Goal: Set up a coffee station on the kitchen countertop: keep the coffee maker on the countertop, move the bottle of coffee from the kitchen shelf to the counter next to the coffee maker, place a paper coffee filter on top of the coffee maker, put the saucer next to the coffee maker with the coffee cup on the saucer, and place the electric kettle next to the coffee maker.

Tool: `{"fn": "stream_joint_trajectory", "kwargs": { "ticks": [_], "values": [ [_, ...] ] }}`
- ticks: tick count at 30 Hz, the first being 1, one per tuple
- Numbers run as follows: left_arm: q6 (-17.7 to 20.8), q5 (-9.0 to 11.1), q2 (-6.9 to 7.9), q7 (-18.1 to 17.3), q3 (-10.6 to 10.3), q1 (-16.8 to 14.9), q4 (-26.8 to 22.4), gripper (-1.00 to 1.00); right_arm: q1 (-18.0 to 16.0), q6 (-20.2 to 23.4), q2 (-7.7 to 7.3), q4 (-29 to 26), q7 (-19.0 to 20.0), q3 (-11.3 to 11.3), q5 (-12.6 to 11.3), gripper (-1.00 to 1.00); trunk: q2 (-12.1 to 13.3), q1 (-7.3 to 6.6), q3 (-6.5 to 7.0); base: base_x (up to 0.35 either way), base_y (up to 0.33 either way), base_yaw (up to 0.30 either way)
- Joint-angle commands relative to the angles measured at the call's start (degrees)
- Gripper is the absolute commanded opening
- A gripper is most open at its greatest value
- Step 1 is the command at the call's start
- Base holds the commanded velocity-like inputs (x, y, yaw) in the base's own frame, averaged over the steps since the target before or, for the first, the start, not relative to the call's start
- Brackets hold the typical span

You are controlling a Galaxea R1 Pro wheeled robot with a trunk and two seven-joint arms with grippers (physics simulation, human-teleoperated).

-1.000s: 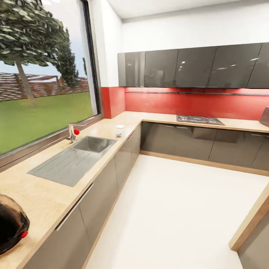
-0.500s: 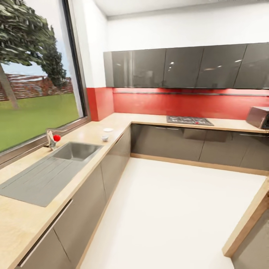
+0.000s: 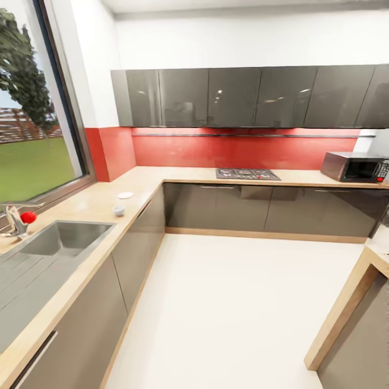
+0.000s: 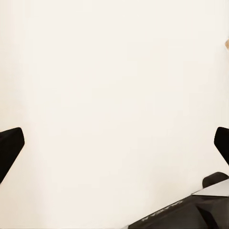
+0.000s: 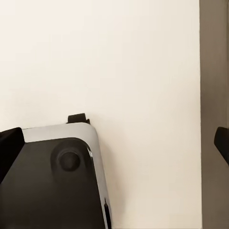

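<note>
My view has swung right since a second ago: the sink (image 3: pixel 59 237) slid left, a microwave (image 3: pixel 354 166) appeared. Coffee cup (image 3: pixel 118 209) and saucer (image 3: pixel 125 195) sit apart on the bench (image 3: pixel 92 202). Both end effectors (image 4: pixel 114 143) (image 5: pixel 114 143) spread wide, empty.

Pale matt wood countertop (image 3: pixel 97 202); brushed metal sink (image 3: pixel 59 237); glossy dark grey cabinets (image 3: pixel 227 97); smooth shiny red backsplash (image 3: pixel 243 151); smooth white floor (image 3: pixel 227 308).

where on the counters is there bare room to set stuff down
Free: the corner stretch of countertop between the saucer and the hob, and the strip between hob and microwave. Crowded: the left run, taken by the sink, tap and coffee cup.
</note>
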Motion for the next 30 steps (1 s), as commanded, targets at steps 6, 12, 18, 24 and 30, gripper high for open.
{"fn": "stream_joint_trajectory", "kwargs": {
  "ticks": [6,12,18,24,30],
  "values": [
    [-0.1,0.4,0.11,-0.1,-0.2,0.0,0.0,1.00,-0.1,-0.2,0.05,0.1,0.0,-0.3,0.1,1.00,-0.1,0.07,-0.13,0.328,0.000,-0.298],
    [-0.2,0.4,0.08,-0.1,-0.2,0.0,0.0,1.00,-0.1,-0.2,0.08,0.1,0.0,-0.3,0.1,1.00,-0.1,0.07,-0.13,0.331,0.000,-0.297],
    [-0.2,0.4,0.17,-0.1,-0.2,0.0,0.0,1.00,-0.1,-0.3,0.10,0.1,0.0,-0.3,0.1,1.00,-0.1,0.07,-0.13,0.333,0.000,-0.135],
    [-0.2,0.4,0.22,-0.1,-0.2,0.0,0.0,1.00,-0.1,-0.3,0.11,0.1,-0.1,-0.3,0.1,1.00,-0.1,0.07,-0.13,0.335,0.000,-0.016],
    [-0.2,0.4,0.30,-0.1,-0.2,0.0,0.0,1.00,-0.1,-0.3,0.11,0.1,-0.1,-0.2,0.1,1.00,-0.1,0.07,-0.13,0.336,0.000,-0.002]
  ]
}}
